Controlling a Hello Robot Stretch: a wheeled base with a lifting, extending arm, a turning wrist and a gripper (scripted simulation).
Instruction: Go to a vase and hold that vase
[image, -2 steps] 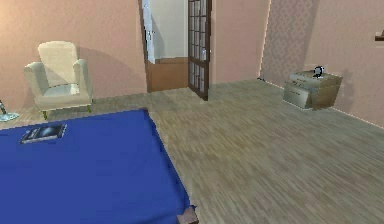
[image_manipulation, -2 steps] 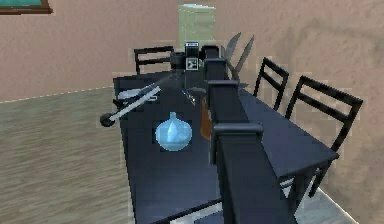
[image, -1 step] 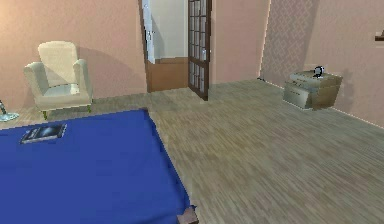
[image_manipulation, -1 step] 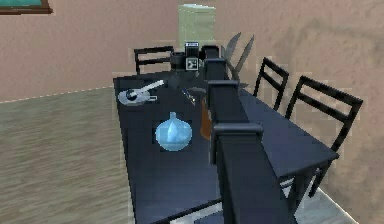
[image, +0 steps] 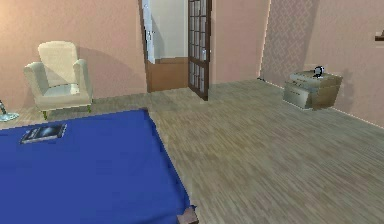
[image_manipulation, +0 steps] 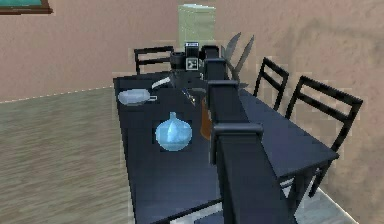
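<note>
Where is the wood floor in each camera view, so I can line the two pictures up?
Forward view: the floor takes the right half, from the blue surface back to the wall.
Arm side view: the floor takes the lower left, beside the dark table with the vase.
Shared landmark: a pinkish wall meets the floor's far edge in both views.

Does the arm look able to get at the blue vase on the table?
Probably yes: the blue vase stands on the dark table beside the arm, an orange-brown object between them, though the gripper lies farther out past it.
</note>
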